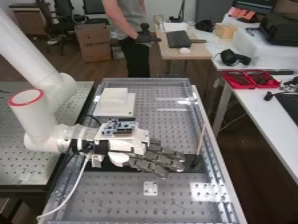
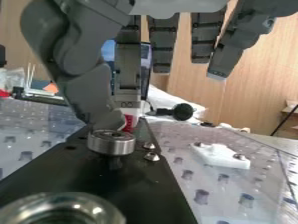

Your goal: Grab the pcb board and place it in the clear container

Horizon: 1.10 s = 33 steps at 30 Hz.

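The hand (image 1: 153, 159) has straight, slightly spread fingers above the dark plate (image 2: 73, 172). In the high view, a board (image 1: 118, 127) lies at half past ten from them, atop the wrist; whether it's the target, I cannot tell.

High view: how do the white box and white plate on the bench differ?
The box is large; the plate is small. The box has a raised block on top, while the plate lies low. The box sits beyond the hand, the plate nearer the camera. Both are white.
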### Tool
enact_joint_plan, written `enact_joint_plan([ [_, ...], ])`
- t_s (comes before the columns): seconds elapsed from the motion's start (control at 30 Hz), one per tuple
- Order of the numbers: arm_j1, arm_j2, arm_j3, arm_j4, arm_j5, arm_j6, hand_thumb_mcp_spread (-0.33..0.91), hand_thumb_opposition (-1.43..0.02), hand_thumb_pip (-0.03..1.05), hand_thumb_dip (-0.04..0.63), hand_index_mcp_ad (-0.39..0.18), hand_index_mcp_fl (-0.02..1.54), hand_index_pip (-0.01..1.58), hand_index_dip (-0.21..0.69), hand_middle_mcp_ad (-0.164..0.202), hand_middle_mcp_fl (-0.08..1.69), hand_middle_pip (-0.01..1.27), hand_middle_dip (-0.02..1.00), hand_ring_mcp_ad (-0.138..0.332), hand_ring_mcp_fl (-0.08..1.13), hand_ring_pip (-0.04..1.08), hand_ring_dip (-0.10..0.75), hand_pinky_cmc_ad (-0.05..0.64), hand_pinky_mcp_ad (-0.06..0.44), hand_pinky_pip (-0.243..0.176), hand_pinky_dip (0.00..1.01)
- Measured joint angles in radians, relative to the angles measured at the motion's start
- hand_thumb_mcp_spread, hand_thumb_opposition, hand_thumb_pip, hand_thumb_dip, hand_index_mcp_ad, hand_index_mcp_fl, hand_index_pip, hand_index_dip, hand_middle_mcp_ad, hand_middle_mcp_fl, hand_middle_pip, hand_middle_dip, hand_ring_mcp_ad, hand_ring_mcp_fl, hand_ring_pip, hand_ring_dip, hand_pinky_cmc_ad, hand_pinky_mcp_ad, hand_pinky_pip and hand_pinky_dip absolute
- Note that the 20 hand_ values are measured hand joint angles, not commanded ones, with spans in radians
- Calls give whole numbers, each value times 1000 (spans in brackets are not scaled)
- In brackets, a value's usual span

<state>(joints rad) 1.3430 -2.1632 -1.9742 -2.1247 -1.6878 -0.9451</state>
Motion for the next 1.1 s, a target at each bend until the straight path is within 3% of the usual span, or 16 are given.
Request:
enact_joint_plan([
  [0.4,-2,-4,-6,47,-6,24,476,-885,686,258,-51,417,1522,-5,73,194,131,173,201,35,129,35,312,169,-89,646],
  [0.67,-4,7,-9,49,-3,37,476,-894,660,253,-33,508,1527,-5,66,216,127,173,185,79,120,38,349,166,-75,623],
  [0.9,-4,73,-23,52,11,45,476,-895,660,253,-37,508,1527,-5,65,234,131,173,185,79,124,47,351,168,-75,621],
  [1.1,2,193,-61,52,14,53,471,-897,660,253,-37,508,1529,-5,65,250,127,176,185,79,122,44,351,168,-75,606],
])
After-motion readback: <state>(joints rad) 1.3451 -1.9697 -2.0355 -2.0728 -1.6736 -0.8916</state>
